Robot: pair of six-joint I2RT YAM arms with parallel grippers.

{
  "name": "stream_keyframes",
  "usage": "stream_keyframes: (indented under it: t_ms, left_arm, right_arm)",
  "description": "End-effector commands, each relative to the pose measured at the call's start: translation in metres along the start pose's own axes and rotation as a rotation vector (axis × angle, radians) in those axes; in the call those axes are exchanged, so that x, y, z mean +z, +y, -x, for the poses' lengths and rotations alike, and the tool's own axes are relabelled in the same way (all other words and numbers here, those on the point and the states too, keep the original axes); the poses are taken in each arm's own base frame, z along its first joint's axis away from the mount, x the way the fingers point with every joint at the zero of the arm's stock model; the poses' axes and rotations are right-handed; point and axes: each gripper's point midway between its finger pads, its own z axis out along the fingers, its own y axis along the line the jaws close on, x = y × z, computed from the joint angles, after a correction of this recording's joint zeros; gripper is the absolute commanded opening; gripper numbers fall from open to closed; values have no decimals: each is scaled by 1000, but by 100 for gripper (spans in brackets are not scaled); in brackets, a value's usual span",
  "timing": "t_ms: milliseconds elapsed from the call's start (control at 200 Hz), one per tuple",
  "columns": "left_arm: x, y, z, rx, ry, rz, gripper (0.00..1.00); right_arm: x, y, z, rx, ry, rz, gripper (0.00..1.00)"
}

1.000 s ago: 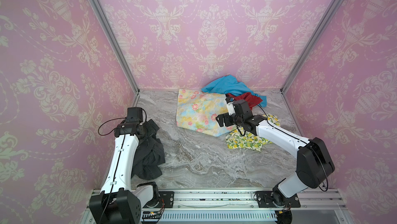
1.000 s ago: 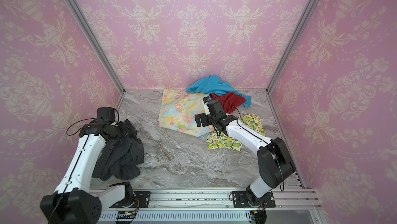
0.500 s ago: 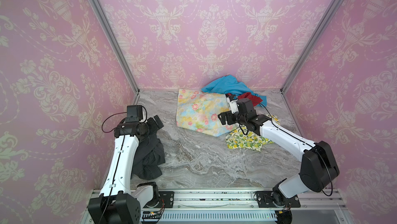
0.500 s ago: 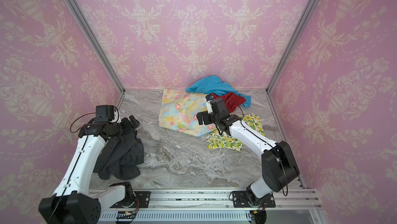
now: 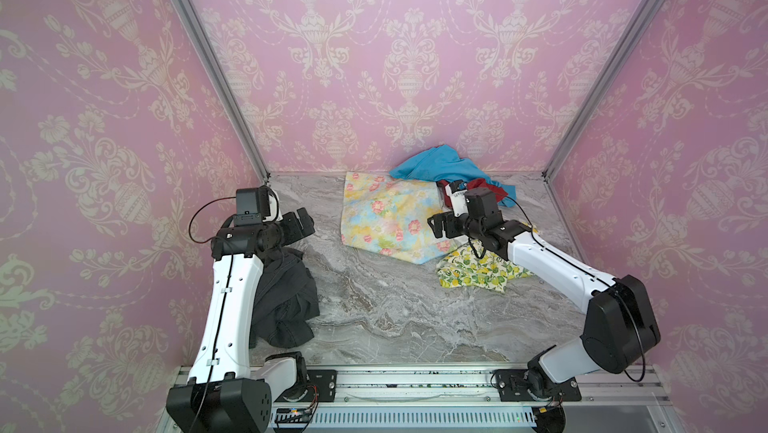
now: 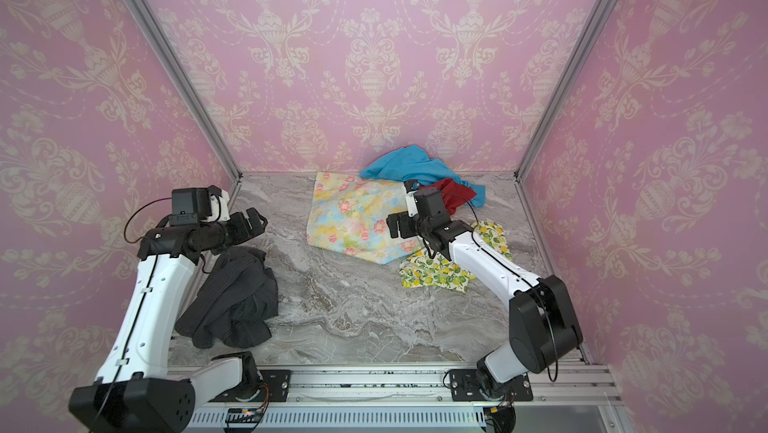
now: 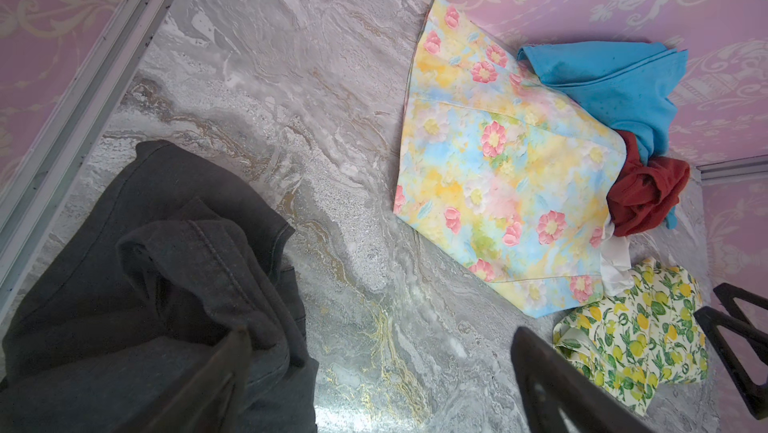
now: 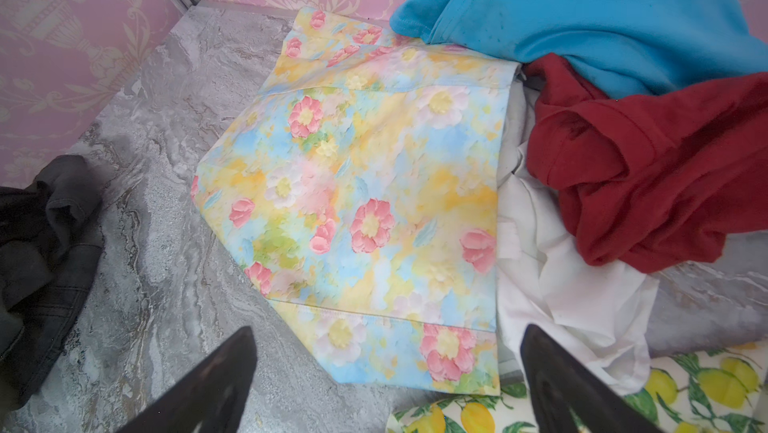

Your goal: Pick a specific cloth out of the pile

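Marble table [image 5: 374, 306] bears the cloth [image 5: 286, 298] just beneath the left gripper [image 5: 306, 223].

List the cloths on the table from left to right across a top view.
black cloth → pastel floral cloth → lemon-print cloth. The blue cloth and red cloth overlap these sideways, so they are left out.

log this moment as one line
left pincer: open, empty | right pincer: open, empty | black cloth: on table, apart from pile
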Motion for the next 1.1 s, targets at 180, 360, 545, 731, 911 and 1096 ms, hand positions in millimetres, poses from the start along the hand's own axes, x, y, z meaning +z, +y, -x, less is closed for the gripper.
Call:
stream_keyframes:
  t_ms: [180,360,545,731,911,1096]
  left_arm:
    - [16,6,61,197,-232,87,99]
    - [48,30,63,247,-342,163,99]
    - [91,51,46,233,-462,152,99]
    - [131,79,10,211,-453,177,99]
    - [148,91,-14,211,-482,165,99]
    - [171,91,-30,230,-467,113,99]
  right_arm:
    - [-38,-58,23,30,-143,-109,100]
    - [-56,-97,12,27,-207,-223,100]
    - [-60,-138,-15,93,-300,-316,100]
    - [-55,-166,-49,104,-324,-403,100]
    - [-54,-183,-76,36,-340,-485,100]
    - [-35,-190,-98,48,-383,-467,100]
